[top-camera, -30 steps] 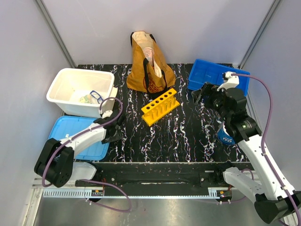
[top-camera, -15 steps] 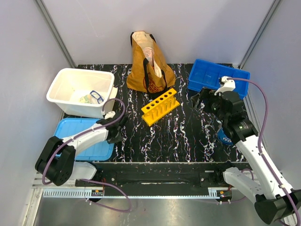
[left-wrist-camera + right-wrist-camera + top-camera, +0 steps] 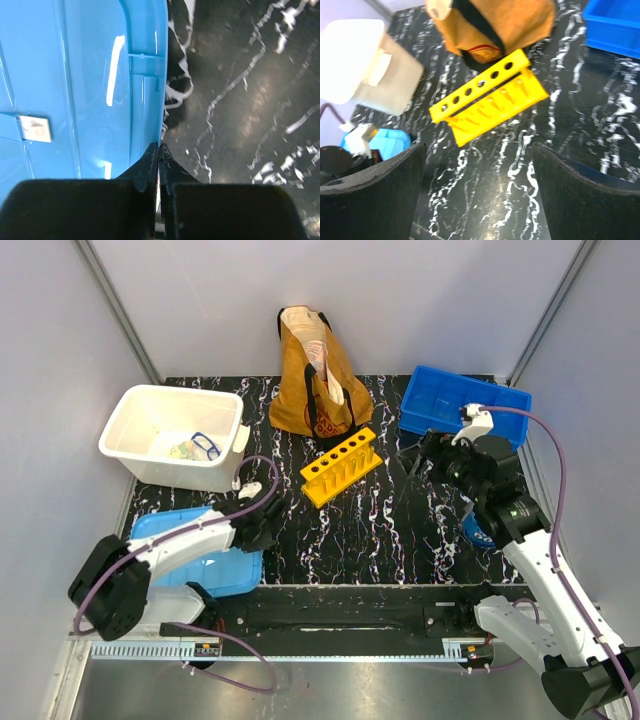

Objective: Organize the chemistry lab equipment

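The yellow six-hole test-tube rack (image 3: pixel 340 466) lies tilted at mid-table, its holes empty; in the right wrist view the rack (image 3: pixel 490 97) sits ahead of the fingers. My right gripper (image 3: pixel 412 462) hovers to the right of the rack, open and holding nothing (image 3: pixel 479 150). My left gripper (image 3: pixel 268 530) is low at the front left, jaws pinched on the right rim of a light-blue lid (image 3: pixel 215 565). In the left wrist view the closed tips (image 3: pixel 159 147) sit right on that lid's edge (image 3: pixel 150 75). No loose tubes or sticks show on the table.
A white bin (image 3: pixel 130 405) at the back left holds a few small items (image 3: pixel 198 447). The mustard-brown tote bag (image 3: pixel 315 380) stands behind the rack. A dark-blue bin (image 3: pixel 455 400) is at the back right. A round blue object (image 3: pixel 478 530) lies under my right arm.
My left gripper has closed on the lid's rim and moved right, dragging the lid with it. My right gripper has shifted slightly left toward the rack.
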Motion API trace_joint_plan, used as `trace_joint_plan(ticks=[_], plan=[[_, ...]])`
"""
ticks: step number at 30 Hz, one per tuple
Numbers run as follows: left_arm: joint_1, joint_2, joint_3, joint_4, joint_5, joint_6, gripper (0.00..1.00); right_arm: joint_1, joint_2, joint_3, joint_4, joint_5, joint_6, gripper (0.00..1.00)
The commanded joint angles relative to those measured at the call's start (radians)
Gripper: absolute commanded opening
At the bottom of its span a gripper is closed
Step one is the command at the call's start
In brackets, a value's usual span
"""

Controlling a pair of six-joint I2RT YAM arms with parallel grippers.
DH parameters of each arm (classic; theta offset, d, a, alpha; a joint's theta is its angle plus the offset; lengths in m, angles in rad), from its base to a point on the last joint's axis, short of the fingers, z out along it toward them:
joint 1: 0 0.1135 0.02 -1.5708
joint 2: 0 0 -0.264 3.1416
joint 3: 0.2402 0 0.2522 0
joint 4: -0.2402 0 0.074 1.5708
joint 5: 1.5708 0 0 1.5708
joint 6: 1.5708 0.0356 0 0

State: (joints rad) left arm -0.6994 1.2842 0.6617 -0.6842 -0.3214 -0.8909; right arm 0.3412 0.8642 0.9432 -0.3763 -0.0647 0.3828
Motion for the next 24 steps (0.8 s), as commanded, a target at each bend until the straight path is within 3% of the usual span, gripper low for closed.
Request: trace_joint_plan(ticks=[1, 6, 9, 15, 19, 21, 24], plan=[[-0.025, -0.135, 0.058, -0.058, 0.094, -0.003, 0.00, 0.004, 0.004, -0.026, 0.132, -0.295, 0.039, 0.89], [-0.032, -0.267, 0.081, -0.063, 0.192, 0.027, 0.00, 0.013, 0.007, -0.141, 0.331, -0.507, 0.110, 0.86], [-0.038, -0.339, 0.088, -0.058, 0.257, 0.058, 0.00, 0.042, -0.001, -0.204, 0.474, -0.564, 0.053, 0.84], [-0.040, -0.450, 0.075, -0.048, 0.359, 0.105, 0.00, 0.146, 0.036, -0.299, 0.735, -0.550, -0.086, 0.79], [-0.040, -0.502, 0.056, -0.012, 0.456, 0.141, 0.00, 0.263, 0.122, -0.274, 0.754, -0.564, -0.322, 0.80], [-0.038, -0.523, 0.049, -0.003, 0.496, 0.152, 0.00, 0.314, 0.162, -0.276, 0.737, -0.662, -0.560, 0.80], [-0.040, -0.556, 0.042, 0.000, 0.531, 0.159, 0.00, 0.430, 0.196, -0.291, 0.688, -0.595, -0.876, 0.86]])
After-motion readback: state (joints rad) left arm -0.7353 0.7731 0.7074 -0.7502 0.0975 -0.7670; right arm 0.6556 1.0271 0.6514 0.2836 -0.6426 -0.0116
